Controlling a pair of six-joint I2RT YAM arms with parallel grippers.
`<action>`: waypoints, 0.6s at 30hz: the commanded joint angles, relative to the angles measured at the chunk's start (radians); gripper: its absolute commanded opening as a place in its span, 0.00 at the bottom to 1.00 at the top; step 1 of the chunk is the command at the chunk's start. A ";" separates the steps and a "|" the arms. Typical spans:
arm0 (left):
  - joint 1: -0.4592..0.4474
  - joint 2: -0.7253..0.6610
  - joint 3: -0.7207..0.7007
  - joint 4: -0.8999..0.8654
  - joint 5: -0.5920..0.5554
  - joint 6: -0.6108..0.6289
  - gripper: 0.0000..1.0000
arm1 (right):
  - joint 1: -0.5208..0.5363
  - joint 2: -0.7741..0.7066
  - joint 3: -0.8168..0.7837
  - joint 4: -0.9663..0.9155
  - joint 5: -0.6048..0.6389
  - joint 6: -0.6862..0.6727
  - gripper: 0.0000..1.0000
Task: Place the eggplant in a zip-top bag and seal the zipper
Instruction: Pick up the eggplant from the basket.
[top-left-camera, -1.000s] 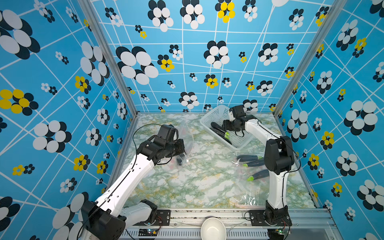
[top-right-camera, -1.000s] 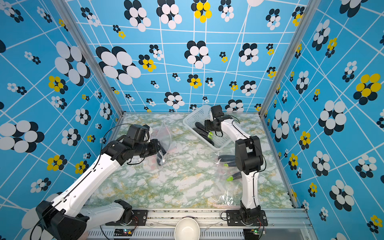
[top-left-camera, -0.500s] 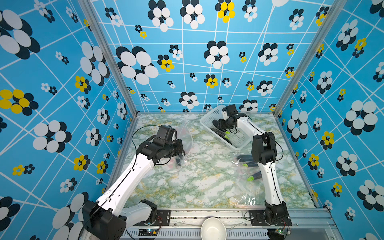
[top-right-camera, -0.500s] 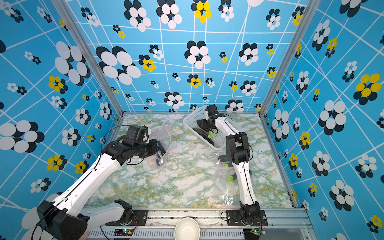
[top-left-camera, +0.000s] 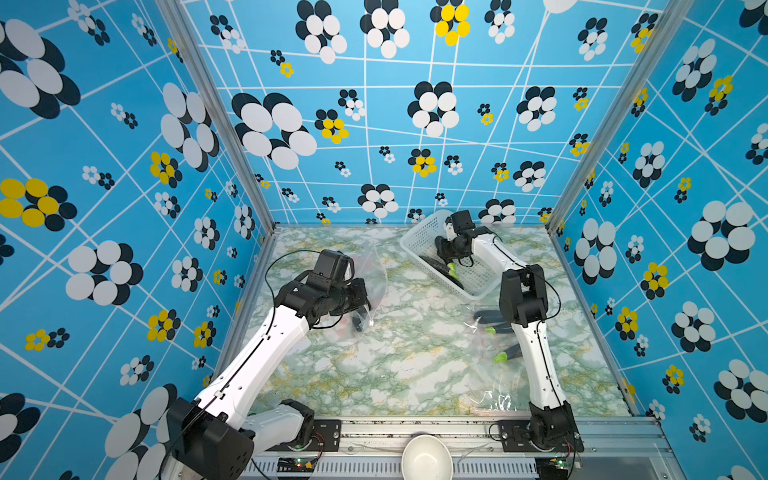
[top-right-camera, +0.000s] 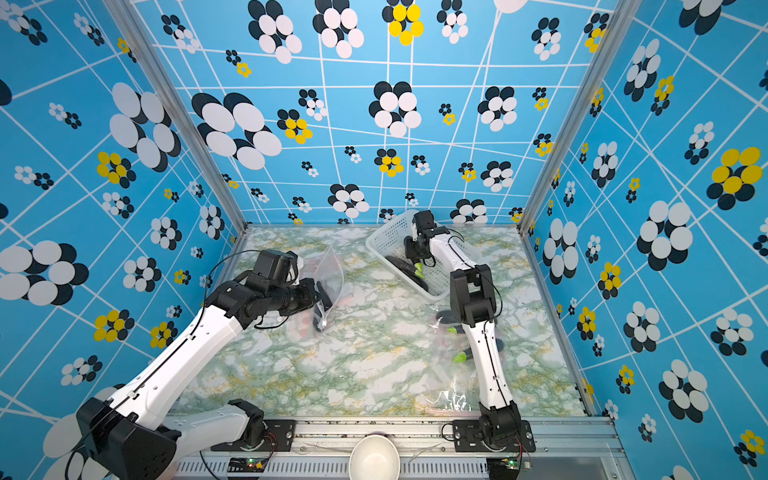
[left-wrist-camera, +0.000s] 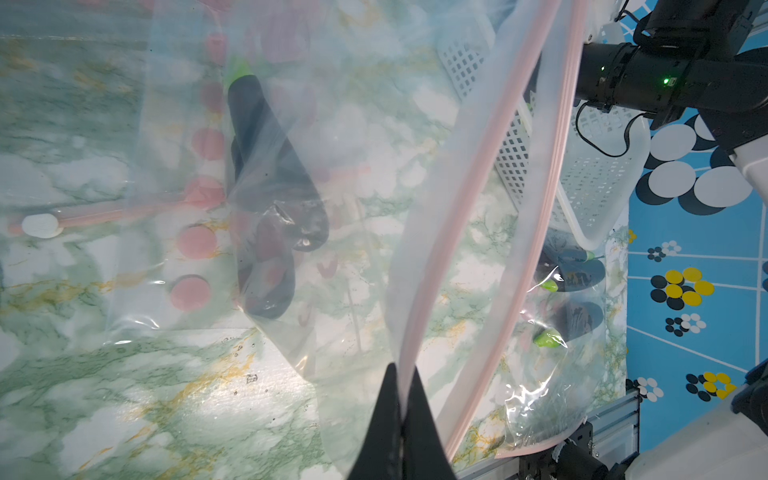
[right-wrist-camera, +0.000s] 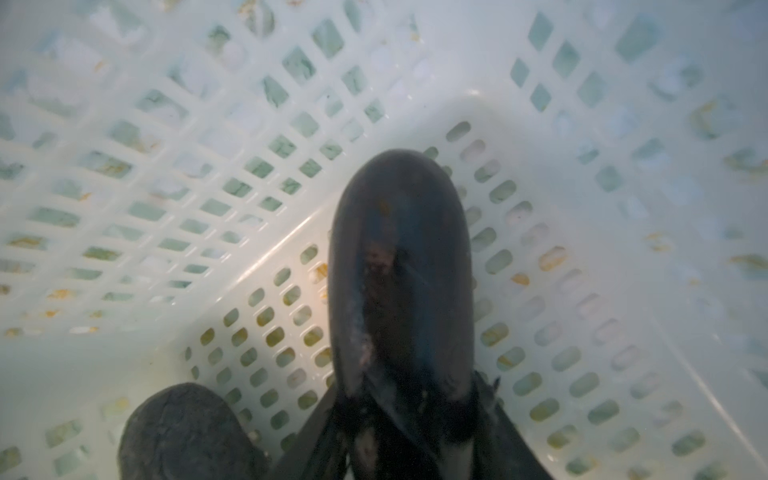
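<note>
Eggplants sit inside the white basket (right-wrist-camera: 166, 166) at the far right of the marble table (top-left-camera: 395, 374), the right gripper (right-wrist-camera: 405, 395) apparently clamped on the flanks of one in a blurred wrist view, while the left gripper (left-wrist-camera: 401, 390) is clenched on the zip-top bag (left-wrist-camera: 457, 208) rim.
</note>
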 joint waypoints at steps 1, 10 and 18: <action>0.012 0.008 -0.007 0.015 0.012 -0.011 0.00 | -0.006 -0.008 -0.005 -0.030 0.036 0.001 0.42; 0.010 -0.005 -0.014 0.026 0.014 -0.021 0.00 | -0.005 -0.240 -0.184 0.041 0.049 0.016 0.41; 0.017 -0.023 -0.077 0.091 0.027 -0.040 0.00 | 0.014 -0.681 -0.574 0.272 -0.097 0.229 0.40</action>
